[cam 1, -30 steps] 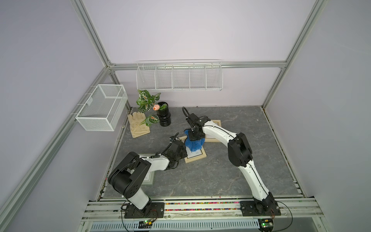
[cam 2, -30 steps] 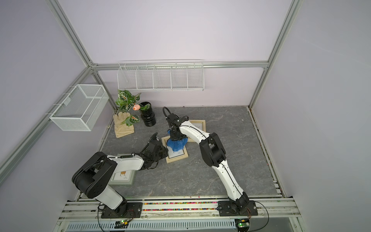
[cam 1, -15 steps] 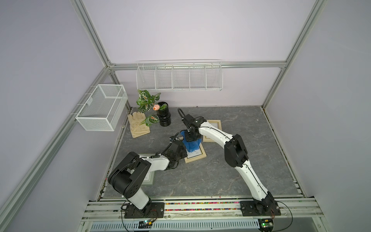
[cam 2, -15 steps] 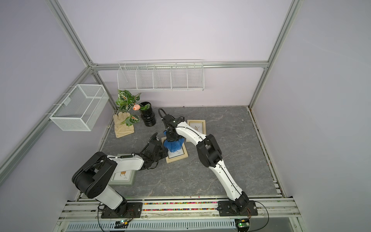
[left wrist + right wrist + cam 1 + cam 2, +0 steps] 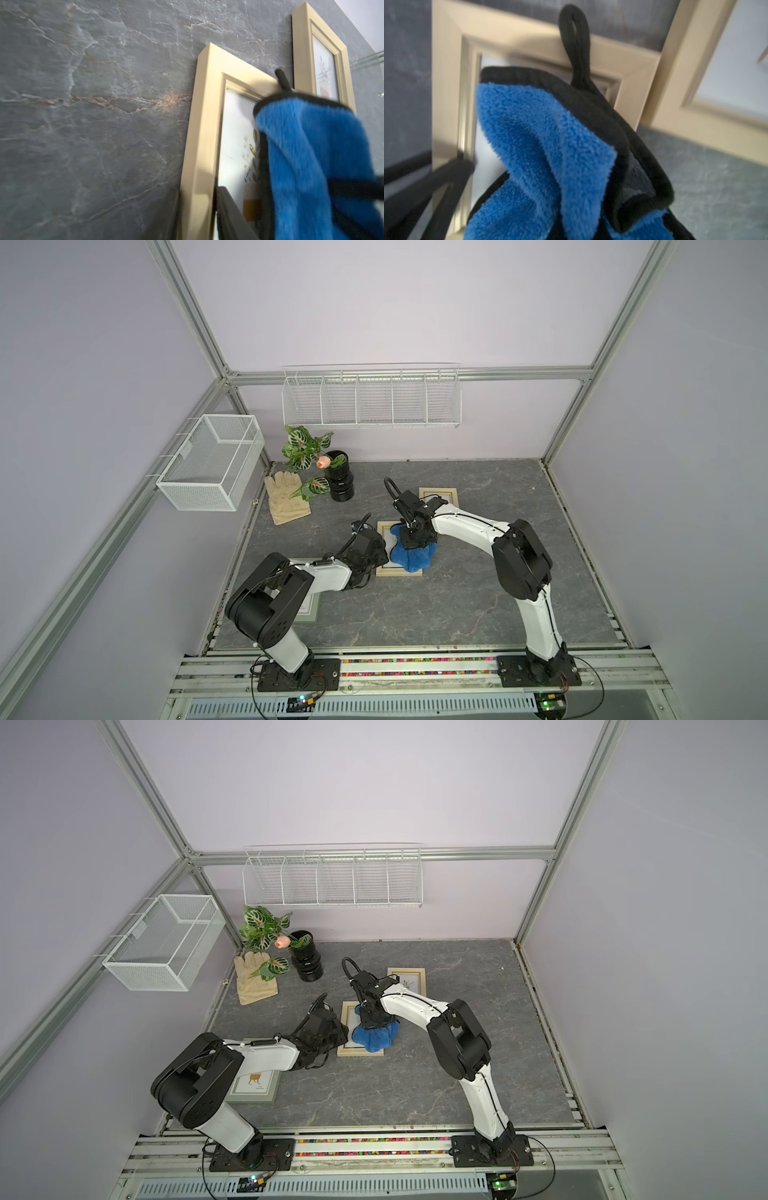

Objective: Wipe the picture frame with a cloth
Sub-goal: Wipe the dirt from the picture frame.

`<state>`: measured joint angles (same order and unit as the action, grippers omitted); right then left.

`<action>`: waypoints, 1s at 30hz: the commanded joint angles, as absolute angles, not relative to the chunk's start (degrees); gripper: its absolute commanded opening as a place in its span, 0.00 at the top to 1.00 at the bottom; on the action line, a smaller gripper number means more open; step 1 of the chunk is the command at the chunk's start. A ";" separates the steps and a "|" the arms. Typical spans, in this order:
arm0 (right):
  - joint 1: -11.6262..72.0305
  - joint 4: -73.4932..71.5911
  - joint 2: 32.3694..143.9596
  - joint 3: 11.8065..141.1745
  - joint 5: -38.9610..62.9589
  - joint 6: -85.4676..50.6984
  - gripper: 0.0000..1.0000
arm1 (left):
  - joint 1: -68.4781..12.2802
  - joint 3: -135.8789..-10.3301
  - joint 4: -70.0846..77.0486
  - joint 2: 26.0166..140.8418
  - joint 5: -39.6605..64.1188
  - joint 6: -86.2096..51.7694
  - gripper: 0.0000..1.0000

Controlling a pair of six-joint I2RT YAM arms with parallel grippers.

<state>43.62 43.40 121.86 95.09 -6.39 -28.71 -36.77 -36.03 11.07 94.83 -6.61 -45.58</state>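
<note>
The left gripper (image 5: 381,561), its arm stretched low, straddles the side rail of the flat, beige-gold rectangular picture frame (image 5: 392,571), jaws narrowly apart, seemingly clamping it. The plush royal-blue microfibre cloth (image 5: 413,560) lies over the frame's right part, reaching past its edge; wiping looks midway, the left part uncovered. The right gripper (image 5: 412,545), pointing straight down, is closed tight on the cloth.

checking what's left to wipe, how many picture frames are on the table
3. The middle frame lies under the blue cloth; the back frame sits just behind it; the front-left frame is partly hidden under the left arm.
</note>
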 commanded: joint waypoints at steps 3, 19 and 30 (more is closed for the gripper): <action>41.63 43.93 126.25 100.90 -6.12 -28.67 0.93 | -36.21 -31.02 -11.57 101.60 -6.52 -46.76 0.65; 45.30 37.57 115.82 82.73 -4.02 -31.34 0.92 | -36.21 -32.26 -11.86 102.39 -6.14 -47.88 0.65; 42.96 42.87 121.39 93.36 -6.81 -28.03 0.93 | -36.23 -32.06 -11.41 101.82 -5.78 -48.70 0.65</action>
<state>42.26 39.46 122.89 95.50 -5.10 -29.04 -36.77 -37.23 9.39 95.18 -6.63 -46.72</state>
